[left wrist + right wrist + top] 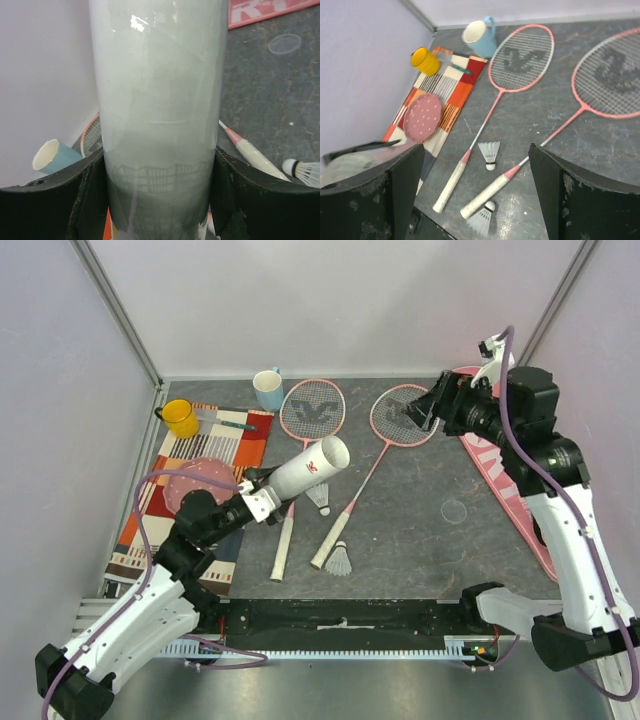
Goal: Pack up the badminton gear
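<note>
My left gripper [262, 502] is shut on the long white tube [308, 468], held off the table with its open end pointing up and right; the tube [160, 100] fills the left wrist view between both fingers. Two pink-framed rackets [312, 410] [403, 414] lie on the table, handles toward me. Two white shuttlecocks [320, 498] [339, 561] lie by the handles, also in the right wrist view [489, 152] [483, 216]. My right gripper [424, 412] is open and empty, high above the right racket's head. The pink bag [505, 480] lies at the right edge.
A striped mat [215, 455] with a pink plate [198, 480] and cutlery lies at the left. A yellow mug [180, 418] and a blue mug [268, 390] stand at the back left. A clear round lid [455, 511] lies right of centre.
</note>
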Action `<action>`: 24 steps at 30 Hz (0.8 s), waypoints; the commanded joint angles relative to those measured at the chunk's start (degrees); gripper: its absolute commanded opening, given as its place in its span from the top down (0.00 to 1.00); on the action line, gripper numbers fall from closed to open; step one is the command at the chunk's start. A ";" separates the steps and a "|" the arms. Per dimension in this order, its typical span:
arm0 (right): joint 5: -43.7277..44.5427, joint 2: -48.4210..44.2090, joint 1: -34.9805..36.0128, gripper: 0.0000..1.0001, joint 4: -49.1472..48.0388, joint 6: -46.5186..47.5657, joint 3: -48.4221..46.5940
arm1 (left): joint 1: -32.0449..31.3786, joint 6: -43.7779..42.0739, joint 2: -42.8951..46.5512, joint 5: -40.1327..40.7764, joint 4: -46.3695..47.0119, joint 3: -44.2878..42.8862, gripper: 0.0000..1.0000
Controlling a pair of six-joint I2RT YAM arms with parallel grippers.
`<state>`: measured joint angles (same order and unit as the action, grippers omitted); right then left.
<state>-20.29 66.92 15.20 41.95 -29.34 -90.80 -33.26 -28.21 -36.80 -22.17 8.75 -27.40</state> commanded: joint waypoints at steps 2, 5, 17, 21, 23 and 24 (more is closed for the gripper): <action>3.43 10.32 -0.88 0.11 -13.99 -13.44 15.02 | -0.06 1.22 3.75 10.04 7.85 -1.70 0.62; 7.71 19.11 5.26 0.12 -16.64 -13.47 15.05 | -0.06 1.31 5.32 12.85 9.61 -0.90 0.62; 22.03 44.34 19.51 0.14 -9.27 -30.60 2.58 | -0.06 1.40 6.74 13.47 10.85 -0.55 0.63; 23.37 47.69 21.27 0.32 -7.24 -33.41 0.02 | -0.06 1.57 7.18 12.16 10.76 -0.46 0.63; 23.37 49.53 22.06 0.37 -6.36 -33.76 -1.73 | -0.06 1.84 7.00 11.63 10.76 -0.46 0.62; 24.24 49.98 22.33 0.39 -4.79 -33.85 -2.18 | -0.06 1.93 7.00 11.28 10.76 -0.46 0.63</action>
<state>-0.05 114.41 36.71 32.67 -59.66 -89.12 -33.26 -27.79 -30.57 -9.32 15.11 -27.33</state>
